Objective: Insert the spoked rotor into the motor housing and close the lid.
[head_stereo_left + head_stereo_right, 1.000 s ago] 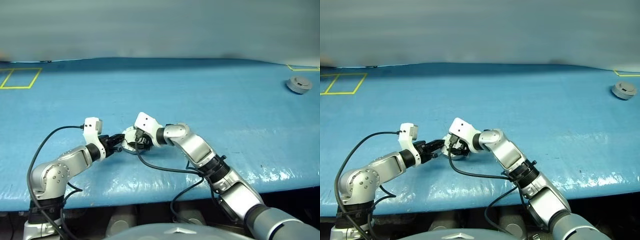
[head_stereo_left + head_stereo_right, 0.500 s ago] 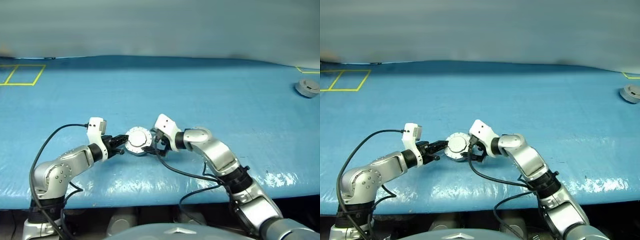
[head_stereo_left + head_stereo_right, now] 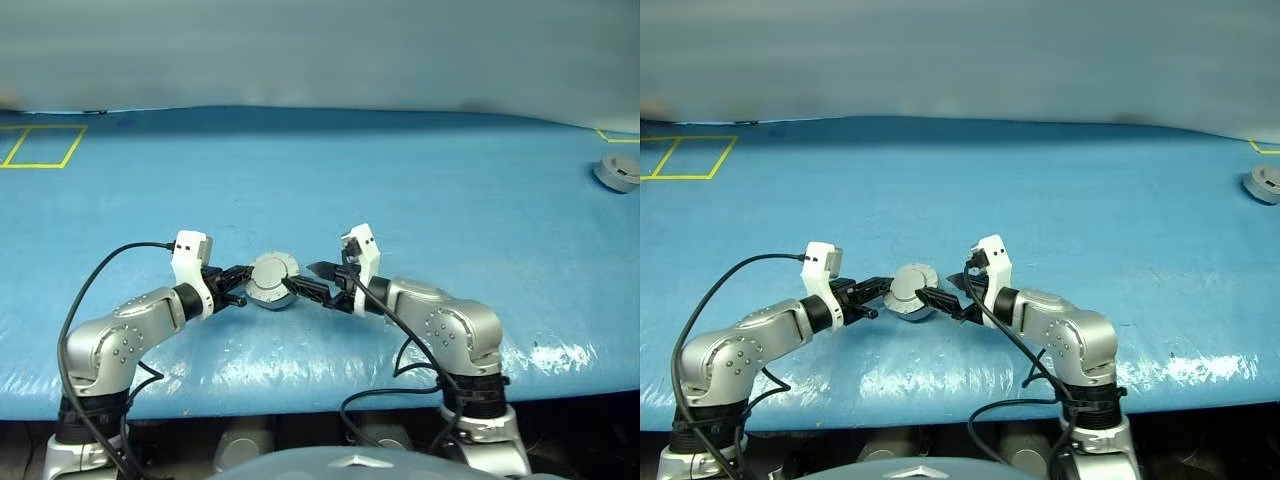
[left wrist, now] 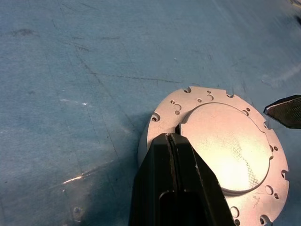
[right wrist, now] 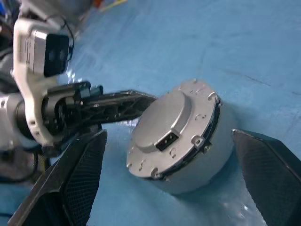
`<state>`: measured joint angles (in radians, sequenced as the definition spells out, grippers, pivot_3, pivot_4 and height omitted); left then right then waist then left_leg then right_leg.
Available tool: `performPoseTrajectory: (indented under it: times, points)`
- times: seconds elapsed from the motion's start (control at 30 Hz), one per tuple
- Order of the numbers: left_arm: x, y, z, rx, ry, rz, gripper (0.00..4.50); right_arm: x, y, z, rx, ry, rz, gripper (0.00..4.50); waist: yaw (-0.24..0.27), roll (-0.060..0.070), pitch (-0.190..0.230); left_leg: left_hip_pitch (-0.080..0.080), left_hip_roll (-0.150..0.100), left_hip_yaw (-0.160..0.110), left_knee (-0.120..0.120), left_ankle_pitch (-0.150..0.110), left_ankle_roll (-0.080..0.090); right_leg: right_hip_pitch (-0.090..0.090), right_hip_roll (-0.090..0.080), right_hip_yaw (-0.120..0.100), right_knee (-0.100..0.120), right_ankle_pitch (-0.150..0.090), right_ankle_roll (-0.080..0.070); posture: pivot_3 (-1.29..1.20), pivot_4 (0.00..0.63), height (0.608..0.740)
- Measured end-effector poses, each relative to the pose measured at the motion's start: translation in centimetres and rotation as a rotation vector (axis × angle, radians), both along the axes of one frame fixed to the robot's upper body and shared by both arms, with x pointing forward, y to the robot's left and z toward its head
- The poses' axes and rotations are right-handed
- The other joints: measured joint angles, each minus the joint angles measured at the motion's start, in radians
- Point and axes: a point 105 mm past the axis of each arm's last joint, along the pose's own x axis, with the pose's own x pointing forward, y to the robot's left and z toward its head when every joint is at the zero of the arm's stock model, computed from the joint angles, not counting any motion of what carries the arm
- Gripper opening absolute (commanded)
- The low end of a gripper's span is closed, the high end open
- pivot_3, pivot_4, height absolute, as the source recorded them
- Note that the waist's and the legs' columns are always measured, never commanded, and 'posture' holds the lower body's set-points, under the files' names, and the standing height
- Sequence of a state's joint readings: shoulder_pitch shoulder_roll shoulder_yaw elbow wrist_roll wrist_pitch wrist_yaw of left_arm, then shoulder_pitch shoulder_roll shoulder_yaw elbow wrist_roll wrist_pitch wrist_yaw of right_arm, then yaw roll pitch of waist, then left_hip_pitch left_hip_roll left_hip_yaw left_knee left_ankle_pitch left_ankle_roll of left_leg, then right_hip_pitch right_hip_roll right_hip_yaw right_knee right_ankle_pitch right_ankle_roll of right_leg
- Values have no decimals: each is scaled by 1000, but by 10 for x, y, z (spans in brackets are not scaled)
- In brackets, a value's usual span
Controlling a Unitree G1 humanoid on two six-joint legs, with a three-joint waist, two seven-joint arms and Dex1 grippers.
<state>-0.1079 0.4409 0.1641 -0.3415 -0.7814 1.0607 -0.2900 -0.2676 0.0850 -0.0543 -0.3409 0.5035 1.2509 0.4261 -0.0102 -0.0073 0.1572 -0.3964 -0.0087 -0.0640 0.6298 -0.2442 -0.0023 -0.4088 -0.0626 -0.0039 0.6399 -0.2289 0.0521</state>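
Note:
The motor housing (image 3: 270, 297) stands on the blue table near the front edge, and its windings are covered. On top of it sits the lid (image 5: 164, 125), plain grey face up with a raised centre circle. A thin dark seam shows under the lid's rim. My left gripper (image 4: 170, 135) is shut with nothing between its fingers, and its tips rest on the lid's edge from the left. My right gripper (image 3: 309, 279) is open just right of the housing. Its fingers (image 5: 82, 167) stand wide apart, clear of the housing. The spoked rotor is out of view.
A round grey part (image 3: 618, 172) lies far off at the table's right rear. A yellow tape square (image 3: 40, 146) marks the far left corner. The table's front edge (image 3: 300, 392) runs close below both arms.
My right gripper has come off the top of the housing, drawn back to the right, rolled and opened wide. The lid now shows on the housing. My left gripper stayed put.

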Motion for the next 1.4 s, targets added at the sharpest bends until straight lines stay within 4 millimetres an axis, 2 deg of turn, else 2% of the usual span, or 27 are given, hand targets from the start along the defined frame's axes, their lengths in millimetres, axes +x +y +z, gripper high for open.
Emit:
performPoseTrajectory:
  times: [0.07,0.17,0.67,1.23,1.33,1.4]
  points:
    - [0,-1,0,2,-1,-6,0,5,-11,-10,-35,88,-71,4475,2,0,0,0,-1,0,0,1,1,0,-2,0,0,0,0,0,150,740]
    - [1,0,0,10,-3,-2,0,14,-23,-8,-21,138,-162,4475,-3,1,0,0,-1,2,0,1,2,-1,-1,2,1,1,1,0,150,740]
    - [1,1,0,14,-9,-4,0,-3,-12,-15,58,305,-70,4475,-6,1,0,1,-1,3,0,2,1,-1,2,1,3,0,0,0,150,740]
    - [-1,0,2,10,-12,-15,0,2,2,-26,216,437,-60,4475,-12,1,0,1,-1,4,0,3,2,0,2,1,4,1,0,0,150,740]
    - [-1,0,2,11,-12,-15,0,1,4,-25,245,452,-49,3918,-12,1,0,1,-1,4,0,3,2,0,2,1,4,1,0,0,150,740]
    - [-1,2,1,15,-10,-8,0,1,5,-26,252,464,-54,3266,-13,1,0,1,-1,4,1,3,2,-1,2,1,4,1,0,0,150,740]
